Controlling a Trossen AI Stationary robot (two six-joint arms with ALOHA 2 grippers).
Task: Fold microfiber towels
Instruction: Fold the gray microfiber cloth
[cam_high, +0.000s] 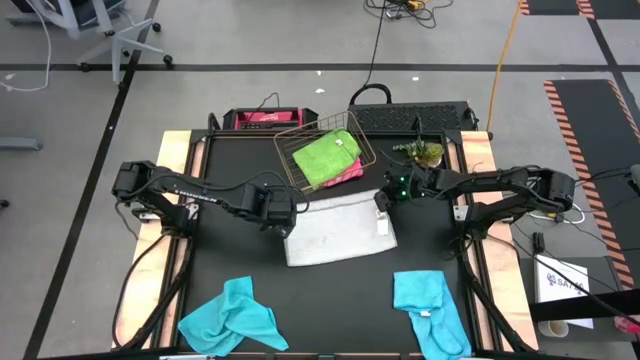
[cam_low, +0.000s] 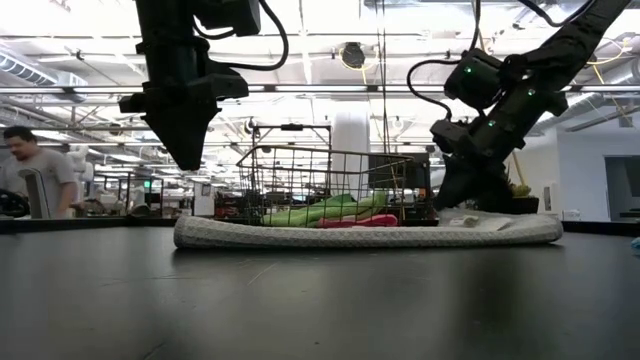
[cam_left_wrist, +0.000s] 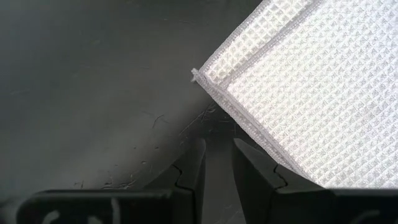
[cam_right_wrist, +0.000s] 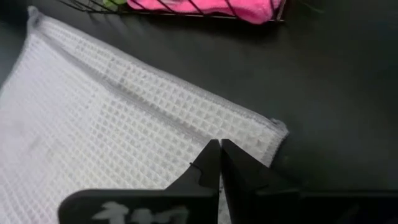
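A light grey microfiber towel (cam_high: 335, 235) lies flat and folded at the table's middle. My right gripper (cam_right_wrist: 219, 146) is shut at its far right corner, with the tips down on the cloth (cam_low: 450, 205). My left gripper (cam_left_wrist: 217, 155) hangs above the table just off the towel's left corner (cam_left_wrist: 205, 78); its fingers stand slightly apart with nothing between them (cam_low: 190, 160). Two turquoise towels lie crumpled near the front edge, one left (cam_high: 232, 318) and one right (cam_high: 428, 310). A lime green towel (cam_high: 325, 155) and a pink one (cam_high: 350, 172) lie in the wire basket (cam_high: 300, 140). My right gripper has its shut fingertips on the grey towel's top face just inside the hemmed far right corner (cam_right_wrist: 252, 130). It comes slanting down from the table's right side. The tips hide whether one layer or several are pinched. The towel lies flat on the table.
The wire basket stands right behind the grey towel. A small green plant (cam_high: 425, 153) and a black keyboard-like thing (cam_high: 410, 117) sit at the far right, and a red-and-black item (cam_high: 262, 118) at the far left. A person (cam_low: 35, 175) stands in the room beyond.
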